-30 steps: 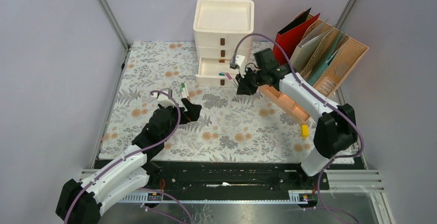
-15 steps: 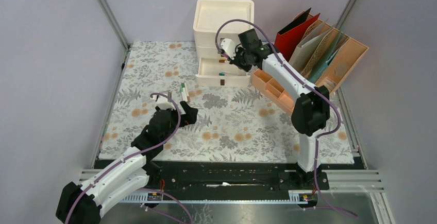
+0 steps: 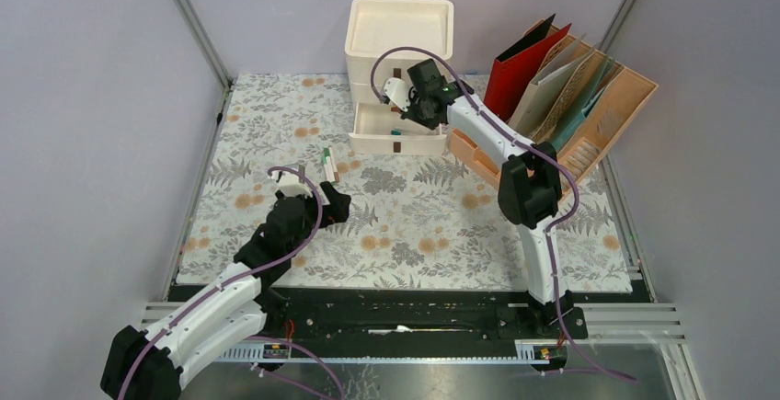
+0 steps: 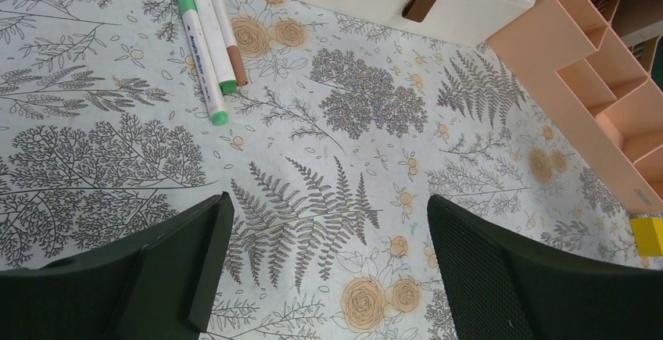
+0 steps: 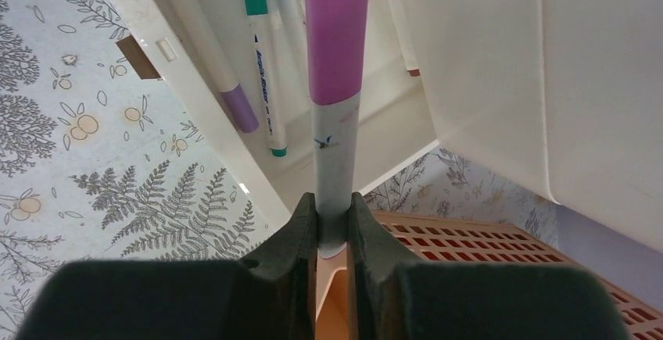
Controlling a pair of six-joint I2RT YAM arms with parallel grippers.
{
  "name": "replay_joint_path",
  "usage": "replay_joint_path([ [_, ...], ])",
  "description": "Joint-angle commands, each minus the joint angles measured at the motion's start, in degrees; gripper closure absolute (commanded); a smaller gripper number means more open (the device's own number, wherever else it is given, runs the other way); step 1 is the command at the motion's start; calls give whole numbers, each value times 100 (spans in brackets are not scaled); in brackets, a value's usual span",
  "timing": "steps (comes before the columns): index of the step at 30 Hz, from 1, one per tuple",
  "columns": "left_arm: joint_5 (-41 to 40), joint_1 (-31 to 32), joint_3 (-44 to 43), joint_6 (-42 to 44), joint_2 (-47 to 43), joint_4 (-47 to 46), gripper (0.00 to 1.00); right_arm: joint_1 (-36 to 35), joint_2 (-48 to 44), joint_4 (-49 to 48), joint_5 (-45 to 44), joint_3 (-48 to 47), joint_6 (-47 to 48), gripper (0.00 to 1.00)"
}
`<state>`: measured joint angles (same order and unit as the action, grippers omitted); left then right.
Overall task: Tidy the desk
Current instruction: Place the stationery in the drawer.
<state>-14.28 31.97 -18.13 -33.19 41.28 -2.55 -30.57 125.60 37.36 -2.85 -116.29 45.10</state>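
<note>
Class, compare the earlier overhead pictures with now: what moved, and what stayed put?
The right hand, still shut on the pink-capped marker, swung left and farther back to the open drawer. The open left hand and the markers on the desk barely moved.

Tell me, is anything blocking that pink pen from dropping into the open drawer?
Nothing visible does. The jaws of the right gripper hold the pink marker over the open drawer; the markers already inside leave room.

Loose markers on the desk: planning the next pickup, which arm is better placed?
Left: the open left gripper hovers by the loose markers; the right gripper holds a pink marker at the drawer.
</note>
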Motion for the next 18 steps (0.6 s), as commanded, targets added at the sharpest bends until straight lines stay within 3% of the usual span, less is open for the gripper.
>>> replay_joint_path([
  [1,-113,-57,16,85,-49,-159,1,-62,143,-123,-352,-323,79,96],
  [6,-75,-77,5,67,4,-186,1,-60,290,-142,-430,-391,44,90],
  [18,386,-268,103,-140,43,-486,1,-58,85,2,-368,-437,-265,60],
])
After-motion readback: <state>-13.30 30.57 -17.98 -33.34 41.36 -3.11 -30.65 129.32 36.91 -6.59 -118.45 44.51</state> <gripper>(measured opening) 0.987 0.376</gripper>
